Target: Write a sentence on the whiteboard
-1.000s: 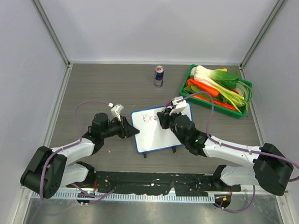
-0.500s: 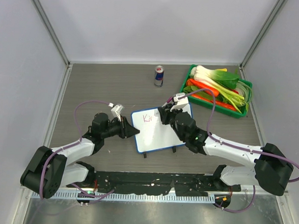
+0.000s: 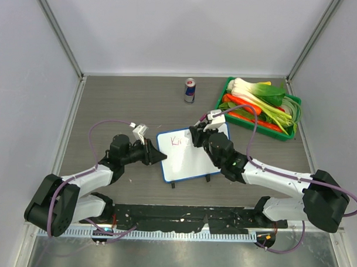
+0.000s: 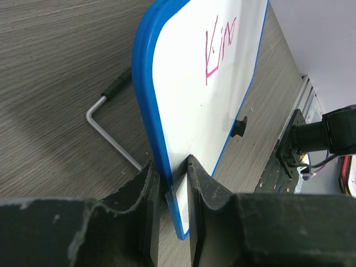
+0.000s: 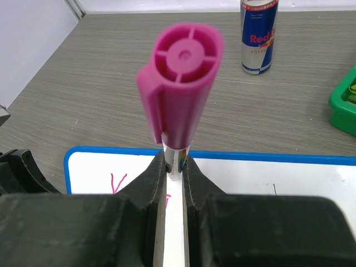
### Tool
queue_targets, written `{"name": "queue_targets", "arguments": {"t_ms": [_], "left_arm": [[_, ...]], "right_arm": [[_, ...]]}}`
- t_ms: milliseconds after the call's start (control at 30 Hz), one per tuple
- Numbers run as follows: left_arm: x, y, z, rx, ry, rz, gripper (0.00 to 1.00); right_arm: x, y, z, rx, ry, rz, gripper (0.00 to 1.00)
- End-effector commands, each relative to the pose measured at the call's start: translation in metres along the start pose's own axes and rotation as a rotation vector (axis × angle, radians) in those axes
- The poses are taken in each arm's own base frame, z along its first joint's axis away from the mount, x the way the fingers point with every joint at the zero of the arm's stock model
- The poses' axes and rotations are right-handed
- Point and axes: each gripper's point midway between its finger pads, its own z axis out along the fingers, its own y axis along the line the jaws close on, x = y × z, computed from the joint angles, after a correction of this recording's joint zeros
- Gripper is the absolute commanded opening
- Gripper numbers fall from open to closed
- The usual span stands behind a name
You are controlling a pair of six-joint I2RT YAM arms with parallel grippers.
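The whiteboard [image 3: 192, 160], white with a blue rim, stands tilted on the table's middle. My left gripper [image 3: 160, 158] is shut on its left rim, and in the left wrist view [image 4: 173, 172] the fingers pinch the blue edge [image 4: 146, 105]. Pink letters of the sentence [image 3: 179, 140] sit at the board's top left; they also show in the left wrist view [image 4: 219, 47]. My right gripper [image 3: 197, 137] is shut on a magenta marker [image 5: 179, 94] with its cap end up, over the board's top [image 5: 261, 178]. The marker tip is hidden.
A Red Bull can [image 3: 190, 90] stands at the back, also in the right wrist view [image 5: 258, 34]. A green tray [image 3: 290, 133] of vegetables sits at the back right. The board's wire stand [image 4: 108, 133] rests on the table behind it.
My right gripper with the marker has moved up and a little toward the back. The left arm and the board have stayed still.
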Motion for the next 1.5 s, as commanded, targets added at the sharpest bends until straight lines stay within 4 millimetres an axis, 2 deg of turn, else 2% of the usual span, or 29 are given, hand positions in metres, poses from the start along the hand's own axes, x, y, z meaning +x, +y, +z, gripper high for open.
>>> {"name": "queue_targets", "arguments": {"t_ms": [0,533,867,967,1367,1467], "left_arm": [[-0.004,0.002,0.003,-0.009,0.0,0.056,0.0],[-0.003,0.002,0.004,-0.008,0.002,0.054,0.0],[-0.003,0.001,0.004,-0.008,0.002,0.056,0.0],[-0.003,0.001,0.004,-0.008,0.002,0.056,0.0],[-0.003,0.001,0.004,-0.006,0.004,0.058,0.0],[-0.003,0.001,0.004,-0.007,0.003,0.056,0.0]], "right_arm": [[-0.014,0.003,0.001,-0.004,-0.04,0.024,0.01],[0.015,-0.001,-0.011,-0.034,0.05,0.023,0.01],[0.018,-0.005,-0.016,-0.03,0.06,0.025,0.01],[0.014,-0.005,-0.016,-0.026,0.05,0.024,0.01],[-0.027,0.006,-0.009,-0.031,-0.05,0.041,0.01],[-0.031,0.005,-0.008,-0.02,-0.061,0.036,0.01]]}}
